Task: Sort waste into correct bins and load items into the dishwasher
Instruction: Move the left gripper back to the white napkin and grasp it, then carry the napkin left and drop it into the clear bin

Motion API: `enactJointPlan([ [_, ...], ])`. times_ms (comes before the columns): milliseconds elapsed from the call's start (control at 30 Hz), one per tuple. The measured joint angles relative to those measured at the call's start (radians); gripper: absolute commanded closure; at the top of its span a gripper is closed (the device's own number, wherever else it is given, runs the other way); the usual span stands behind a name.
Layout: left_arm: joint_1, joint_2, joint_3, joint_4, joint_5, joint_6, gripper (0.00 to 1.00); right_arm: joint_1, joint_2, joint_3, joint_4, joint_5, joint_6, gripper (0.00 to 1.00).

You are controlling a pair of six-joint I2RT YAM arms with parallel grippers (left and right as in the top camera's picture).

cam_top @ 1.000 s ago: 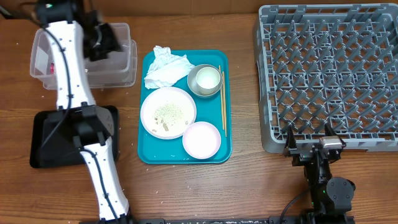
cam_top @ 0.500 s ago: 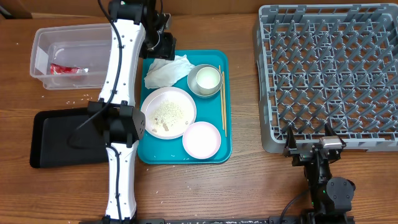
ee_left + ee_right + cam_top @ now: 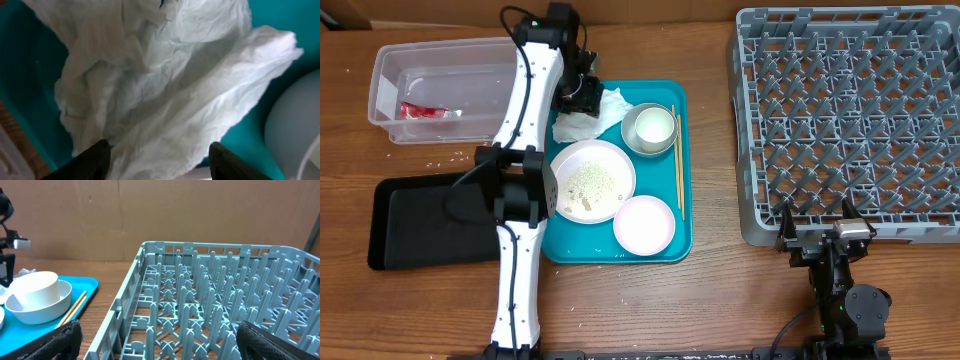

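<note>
The crumpled white napkin (image 3: 590, 115) lies at the far left of the teal tray (image 3: 665, 235); it fills the left wrist view (image 3: 165, 90). My left gripper (image 3: 582, 95) is open just above it, fingers (image 3: 157, 162) wide apart either side of the paper. The red wrapper (image 3: 425, 111) lies in the clear tub (image 3: 390, 60). The plate (image 3: 590, 180) holds rice grains. The grey bowl with the white cup (image 3: 650, 127), the pink bowl (image 3: 644, 223) and chopsticks (image 3: 677, 160) sit on the tray. My right gripper (image 3: 817, 222) is open and empty at the near edge of the dish rack (image 3: 850, 120).
The black tray (image 3: 420, 225) lies at the front left, partly under the left arm. Loose grains are scattered on the wooden table near the tub. In the right wrist view the rack (image 3: 210, 305) is directly ahead, with the bowl and cup (image 3: 35, 297) to its left.
My left arm has swung right from the clear tub to the teal tray and come down over the napkin. The red wrapper now lies in the tub. The right arm has not moved.
</note>
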Motion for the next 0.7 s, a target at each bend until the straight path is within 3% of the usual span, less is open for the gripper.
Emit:
enactJointPlan([
  [33,0.0,0.007,0.0,0.003,0.0,0.006,0.53,0.0,0.0,0.0,0.0,0.0,0.0,0.0],
  [133,0.0,0.023,0.0,0.006,0.003,0.013,0.7,0.0,0.0,0.0,0.0,0.0,0.0,0.0],
  [200,0.0,0.024,0.0,0.006,0.003,0.017,0.92,0.0,0.0,0.0,0.0,0.0,0.0,0.0],
  [233,0.0,0.024,0.0,0.005,0.003,0.014,0.96,0.0,0.0,0.0,0.0,0.0,0.0,0.0],
  [400,0.0,0.027,0.04,-0.063,0.005,0.002,0.96,0.0,0.0,0.0,0.0,0.0,0.0,0.0],
  [533,0.0,0.033,0.213,-0.207,0.035,-0.014,0.96,0.0,0.0,0.0,0.0,0.0,0.0,0.0],
  [700,0.0,0.005,0.38,-0.203,0.109,-0.053,0.96,0.0,0.0,0.0,0.0,0.0,-0.001,0.0],
])
